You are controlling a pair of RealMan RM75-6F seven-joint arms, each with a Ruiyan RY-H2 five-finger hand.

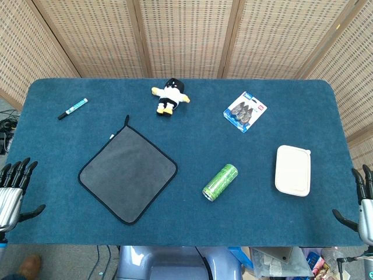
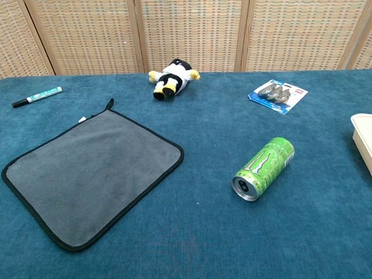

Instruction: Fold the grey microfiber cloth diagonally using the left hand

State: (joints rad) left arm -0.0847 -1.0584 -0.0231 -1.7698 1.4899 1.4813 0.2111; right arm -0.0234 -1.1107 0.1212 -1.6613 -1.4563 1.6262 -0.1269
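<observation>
The cloth (image 1: 127, 175) lies flat, unfolded; the left hand (image 1: 13, 192) waits beside it, fingers spread, empty.

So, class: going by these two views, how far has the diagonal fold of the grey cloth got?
Nothing is done yet: the grey cloth lies flat and unfolded. Nothing is in hand; the left hand sits at the table edge, fingers apart, off the cloth. The right hand is idle. The whole fold remains.

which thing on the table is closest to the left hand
The grey cloth, lying flat; its left corner reaches nearest the left hand. The marker lies farther back.
</observation>
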